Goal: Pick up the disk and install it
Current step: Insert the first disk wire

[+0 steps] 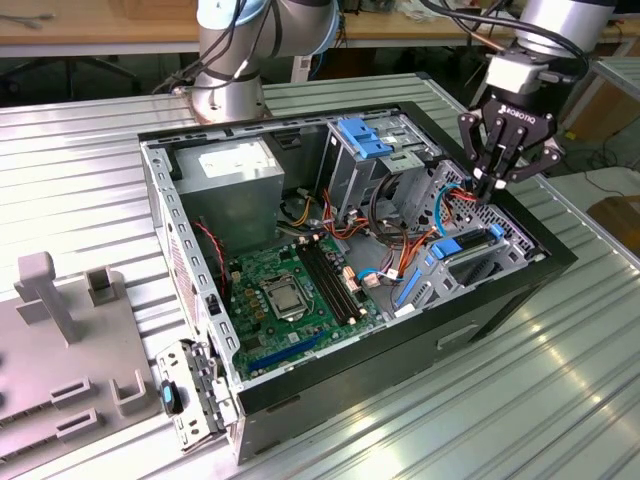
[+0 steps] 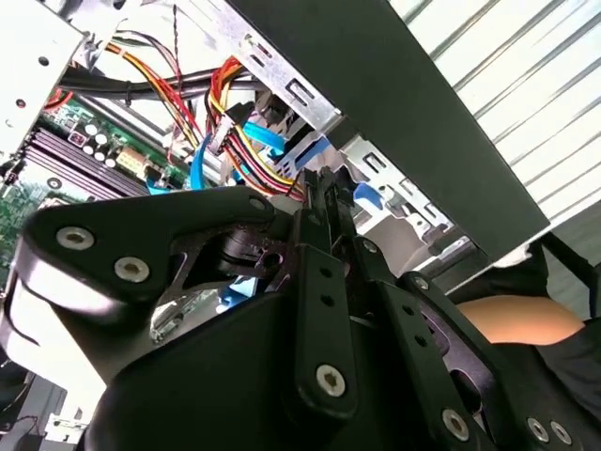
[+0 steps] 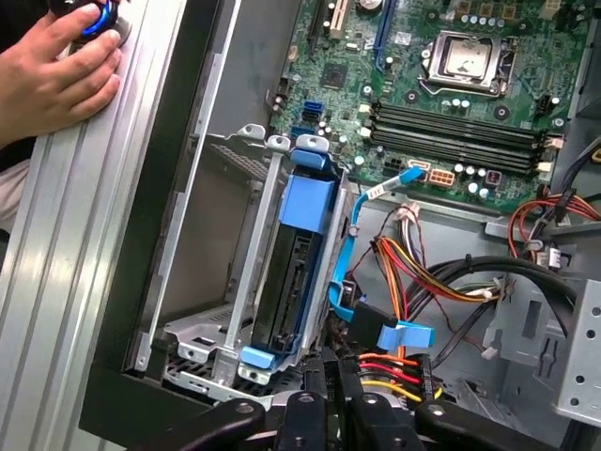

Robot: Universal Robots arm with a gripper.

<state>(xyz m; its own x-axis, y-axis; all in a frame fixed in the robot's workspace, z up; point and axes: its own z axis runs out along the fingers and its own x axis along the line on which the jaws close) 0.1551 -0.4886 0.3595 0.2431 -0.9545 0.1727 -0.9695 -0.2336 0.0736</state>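
Closest to me, my gripper (image 3: 329,362) points down, tips pressed together on nothing, just beside the disk (image 3: 286,282) seated in its cage (image 3: 246,272).

This looks like a robotics lab or test workshop rather than an office. A silver-jointed robot arm (image 1: 240,40) stands on a ribbed aluminium table (image 1: 500,420). An opened desktop computer case (image 1: 400,350) lies on its side there, its green motherboard (image 1: 255,275) bare (loose wiring everywhere). Beside it sits a grey fixture plate (image 1: 60,340) with posts and slots. Wooden workbenches (image 1: 100,35) run along the back. In the first wrist view a person's hand (image 3: 52,80) rests on a blue button (image 3: 97,17) beside the case.
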